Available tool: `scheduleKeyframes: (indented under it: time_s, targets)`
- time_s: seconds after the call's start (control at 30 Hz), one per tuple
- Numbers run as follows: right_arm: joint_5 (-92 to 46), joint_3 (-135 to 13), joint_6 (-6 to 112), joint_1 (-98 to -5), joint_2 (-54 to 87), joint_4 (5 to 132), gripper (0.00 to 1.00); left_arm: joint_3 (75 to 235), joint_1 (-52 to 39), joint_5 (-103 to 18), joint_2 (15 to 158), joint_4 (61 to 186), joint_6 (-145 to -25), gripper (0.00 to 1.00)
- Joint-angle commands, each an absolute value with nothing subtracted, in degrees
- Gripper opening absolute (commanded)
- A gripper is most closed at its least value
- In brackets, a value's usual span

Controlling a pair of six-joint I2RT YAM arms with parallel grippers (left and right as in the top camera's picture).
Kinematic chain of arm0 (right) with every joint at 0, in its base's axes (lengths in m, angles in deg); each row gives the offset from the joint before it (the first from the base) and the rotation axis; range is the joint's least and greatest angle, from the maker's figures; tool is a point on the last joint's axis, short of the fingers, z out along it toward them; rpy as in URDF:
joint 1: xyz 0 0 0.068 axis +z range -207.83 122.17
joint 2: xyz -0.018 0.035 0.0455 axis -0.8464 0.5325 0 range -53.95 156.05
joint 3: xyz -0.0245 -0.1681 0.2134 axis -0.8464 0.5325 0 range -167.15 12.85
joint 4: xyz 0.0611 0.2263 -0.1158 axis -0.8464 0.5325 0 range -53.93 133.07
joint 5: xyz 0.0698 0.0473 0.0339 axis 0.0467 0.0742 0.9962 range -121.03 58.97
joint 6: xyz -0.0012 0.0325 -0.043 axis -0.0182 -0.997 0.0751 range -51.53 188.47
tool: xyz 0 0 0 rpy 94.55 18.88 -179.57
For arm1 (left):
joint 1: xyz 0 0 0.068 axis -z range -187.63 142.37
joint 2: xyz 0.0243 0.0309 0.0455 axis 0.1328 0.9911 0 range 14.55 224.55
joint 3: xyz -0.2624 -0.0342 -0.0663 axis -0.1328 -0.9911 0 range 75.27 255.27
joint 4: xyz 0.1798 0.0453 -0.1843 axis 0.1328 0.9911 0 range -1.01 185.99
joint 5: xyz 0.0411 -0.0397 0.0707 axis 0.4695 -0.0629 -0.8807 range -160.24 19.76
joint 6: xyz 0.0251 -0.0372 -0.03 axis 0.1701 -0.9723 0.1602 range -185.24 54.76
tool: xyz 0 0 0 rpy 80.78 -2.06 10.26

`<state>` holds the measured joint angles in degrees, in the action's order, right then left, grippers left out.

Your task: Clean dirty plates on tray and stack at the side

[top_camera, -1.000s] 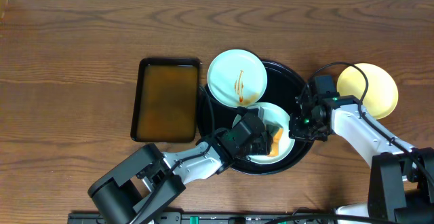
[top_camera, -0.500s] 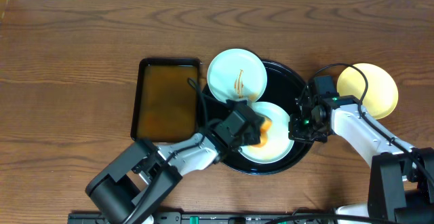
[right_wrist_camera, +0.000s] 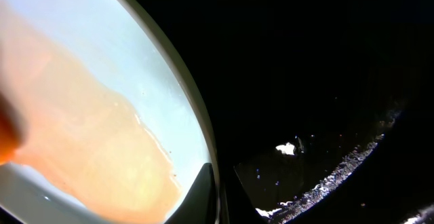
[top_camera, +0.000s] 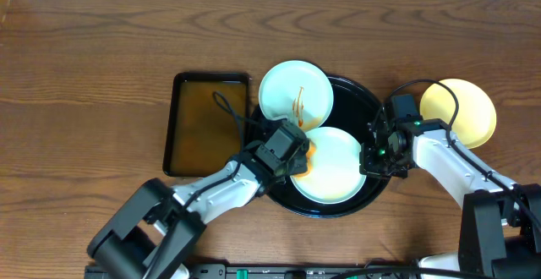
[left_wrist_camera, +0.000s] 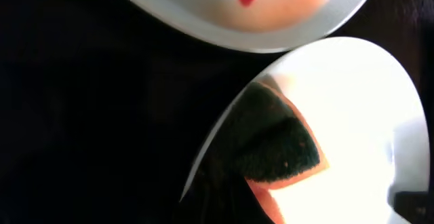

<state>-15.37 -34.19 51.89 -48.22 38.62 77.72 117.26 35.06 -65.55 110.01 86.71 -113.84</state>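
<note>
Mint-blue and nearest me, the near plate [top_camera: 338, 173] lies on the near part of the tray [top_camera: 359, 101], and from above it shows no red streaks. My left gripper [top_camera: 297, 152] is clamped on the sponge [left_wrist_camera: 281, 149] at that plate's left rim. My right gripper [top_camera: 372, 154] is pinched shut on its right rim, steadying it. I judge this plate nearly wiped, though it is not yet lifted off. Farther back, the far plate [top_camera: 287, 89] overlaps the tray's far-left rim, and its sauce streak [top_camera: 298, 103] is untouched, so that one is left to do. Past the tray's right edge, the yellow plate [top_camera: 461, 110] rests clean on the tabletop, the only plate set aside. No stack exists yet.
</note>
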Motion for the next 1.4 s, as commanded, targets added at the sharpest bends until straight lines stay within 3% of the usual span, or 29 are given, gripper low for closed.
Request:
scheduleKeyframes:
  time_s: [0.0, 0.3, 0.67, 0.93, 1.17, 1.37]
  targets:
    - [-16.24, -33.84, 51.32, -47.61, 37.84, 78.07, 0.01, 115.69, 34.17, -79.32, 107.93, 88.76, -105.90, 0.07]
    - [-16.26, -33.84, 51.32, -47.63, 37.84, 78.26, 0.01, 115.69, 34.17, -72.92, 104.39, 86.34, -101.66, 0.07]
    - [-16.20, -33.84, 51.37, -47.61, 37.84, 77.21, 0.02, 115.67, 32.20, -82.99, 94.89, 95.30, -96.76, 0.07]
    - [-16.20, -33.80, 51.37, -47.61, 37.84, 74.53, 0.16, 115.67, 23.68, -82.93, 94.64, 96.30, -96.72, 0.07]
    - [-16.18, -31.70, 51.37, -47.61, 37.90, 73.08, 0.15, 115.67, 19.35, -82.95, 94.47, 98.71, -96.74, 0.07]
    - [-11.85, -28.03, 51.85, -47.61, 37.92, 66.59, 0.08, 115.67, 16.05, -82.99, 94.51, 101.40, -96.76, 0.07]
